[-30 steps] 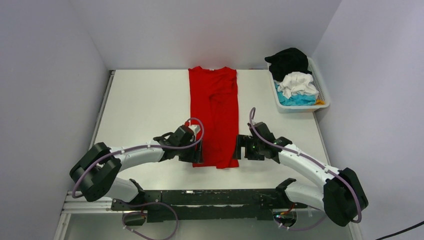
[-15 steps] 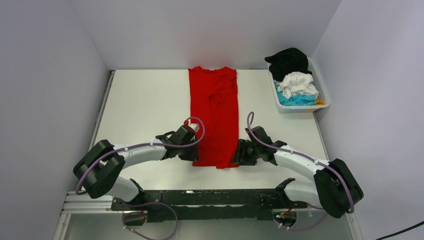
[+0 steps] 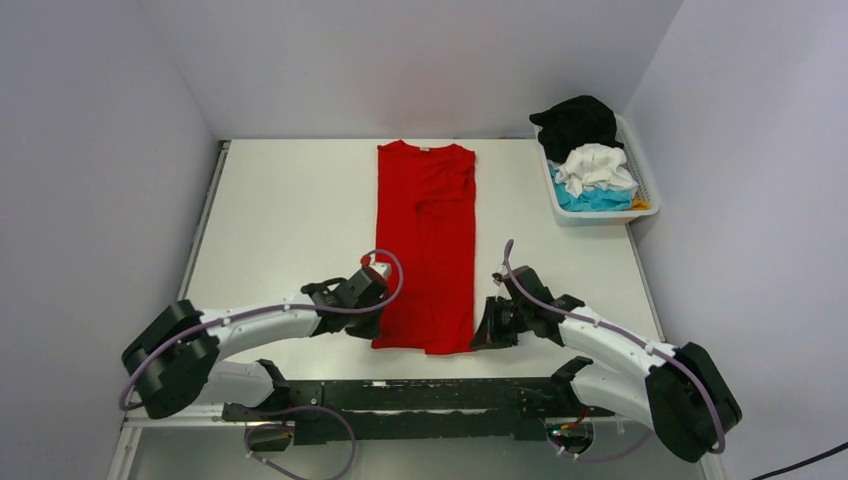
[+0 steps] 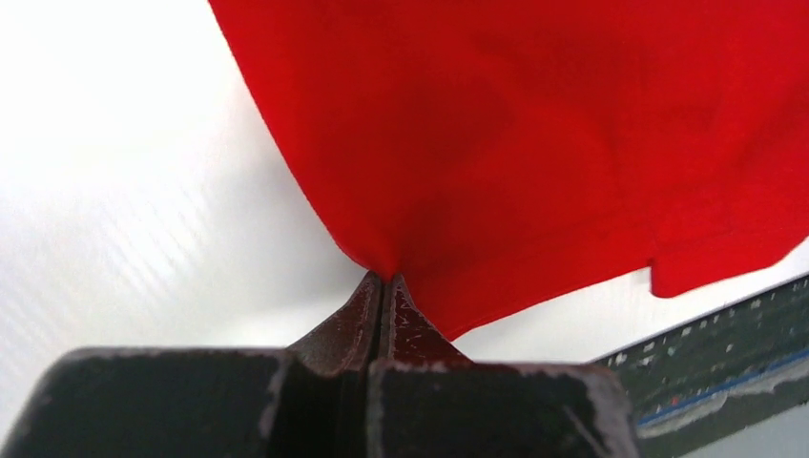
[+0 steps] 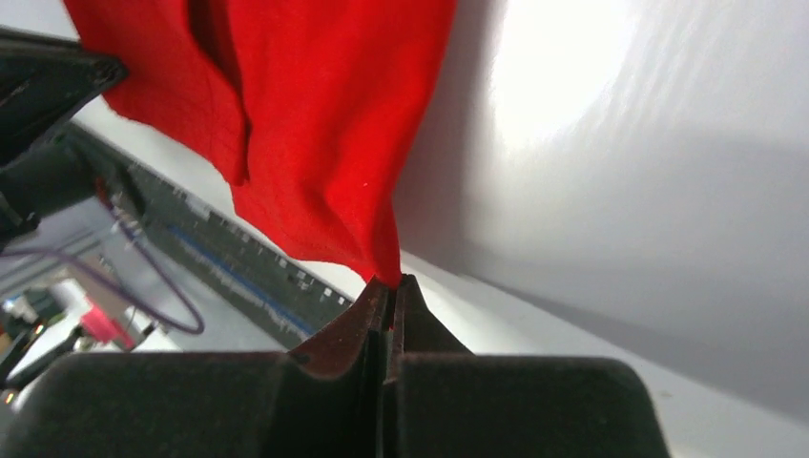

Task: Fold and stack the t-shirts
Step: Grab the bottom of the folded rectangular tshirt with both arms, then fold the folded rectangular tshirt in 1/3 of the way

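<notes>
A bright red t-shirt point(image 3: 428, 240), folded into a long narrow strip, lies down the middle of the table with its collar at the far edge. My left gripper point(image 3: 378, 325) is shut on its near left hem corner point(image 4: 382, 272). At the near right hem corner point(image 5: 386, 272) my right gripper point(image 3: 484, 333) is shut on the cloth as well. Both wrist views show the red cloth point(image 4: 534, 143) point(image 5: 315, 124) pinched at the closed fingertips and lifted off the table. More t-shirts lie bundled in the basket: black point(image 3: 575, 120), white point(image 3: 595, 165) and turquoise point(image 3: 590, 200).
The white slatted basket point(image 3: 648, 185) stands at the far right corner by the right wall. White walls close in the table on three sides. The arms' black base rail point(image 3: 400, 395) runs along the near edge.
Both grippers have closed on the red shirt's near hem corners and pulled them toward the near edge. The shirt has slid a little nearer and its hem has spread.
</notes>
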You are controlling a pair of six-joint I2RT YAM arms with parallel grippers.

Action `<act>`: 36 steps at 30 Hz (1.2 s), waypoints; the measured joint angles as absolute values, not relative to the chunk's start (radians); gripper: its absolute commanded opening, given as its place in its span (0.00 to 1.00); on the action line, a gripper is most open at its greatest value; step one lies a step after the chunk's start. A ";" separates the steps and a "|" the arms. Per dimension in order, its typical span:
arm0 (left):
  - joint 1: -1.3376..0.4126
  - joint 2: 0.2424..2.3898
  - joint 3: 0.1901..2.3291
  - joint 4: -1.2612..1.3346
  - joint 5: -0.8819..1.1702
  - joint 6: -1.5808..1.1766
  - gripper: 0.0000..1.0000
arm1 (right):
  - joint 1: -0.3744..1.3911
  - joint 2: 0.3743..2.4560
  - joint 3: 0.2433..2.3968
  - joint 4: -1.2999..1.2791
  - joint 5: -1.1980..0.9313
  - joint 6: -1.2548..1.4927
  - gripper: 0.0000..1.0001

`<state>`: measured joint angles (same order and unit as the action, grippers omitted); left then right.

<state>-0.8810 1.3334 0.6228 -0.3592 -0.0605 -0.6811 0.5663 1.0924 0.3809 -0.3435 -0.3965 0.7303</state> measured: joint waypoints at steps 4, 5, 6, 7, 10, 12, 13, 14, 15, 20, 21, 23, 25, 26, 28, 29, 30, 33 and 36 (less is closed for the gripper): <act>-0.898 1.228 0.588 -0.424 -0.042 -0.697 0.00 | 0.573 0.995 0.334 -0.360 -0.490 0.764 0.00; -0.899 1.206 0.588 -0.435 -0.035 -0.699 0.00 | 0.574 0.979 0.330 -0.368 -0.509 0.770 0.00; -0.900 1.192 0.588 -0.439 -0.030 -0.701 0.00 | 0.574 0.971 0.330 -0.373 -0.516 0.772 0.00; -0.900 1.175 0.588 -0.441 -0.024 -0.701 0.00 | 0.574 0.963 0.330 -0.373 -0.527 0.775 0.00; -0.900 1.139 0.591 -0.442 -0.009 -0.699 0.00 | 0.574 0.958 0.339 -0.375 -0.542 0.776 0.00; -0.900 1.135 0.609 -0.444 -0.003 -0.694 0.00 | 0.573 0.979 0.378 -0.387 -0.541 0.770 0.00; -0.899 1.139 0.625 -0.449 -0.005 -0.692 0.00 | 0.571 1.002 0.412 -0.399 -0.537 0.761 0.00; -0.895 1.146 0.648 -0.455 -0.012 -0.690 0.00 | 0.571 1.037 0.457 -0.410 -0.527 0.748 0.00; -0.891 1.158 0.680 -0.460 -0.027 -0.689 0.00 | 0.568 1.074 0.505 -0.419 -0.514 0.737 0.00; -0.820 1.261 0.851 -0.425 -0.108 -0.665 0.00 | 0.514 1.229 0.720 -0.402 -0.433 0.678 0.00; -0.795 1.287 0.881 -0.414 -0.113 -0.662 0.00 | 0.494 1.247 0.744 -0.395 -0.419 0.671 0.00; -0.748 1.334 0.929 -0.395 -0.124 -0.650 0.00 | 0.459 1.278 0.778 -0.382 -0.391 0.658 0.00; -0.694 1.391 0.987 -0.393 -0.137 -0.635 0.00 | 0.422 1.312 0.807 -0.358 -0.364 0.648 0.00; -0.669 1.422 1.018 -0.390 -0.139 -0.622 0.00 | 0.405 1.329 0.819 -0.343 -0.355 0.646 0.00; -0.632 1.473 1.068 -0.380 -0.137 -0.604 0.00 | 0.381 1.365 0.843 -0.315 -0.341 0.642 0.00; -0.618 1.494 1.091 -0.377 -0.136 -0.596 0.00 | 0.370 1.388 0.860 -0.303 -0.337 0.638 0.00; -0.600 1.524 1.121 -0.378 -0.136 -0.587 0.00 | 0.361 1.414 0.880 -0.290 -0.334 0.635 0.00; -0.559 1.601 1.199 -0.377 -0.128 -0.567 0.00 | 0.344 1.497 0.945 -0.254 -0.313 0.627 0.00; -0.524 1.673 1.271 -0.376 -0.121 -0.551 0.00 | 0.333 1.579 1.021 -0.237 -0.291 0.618 0.00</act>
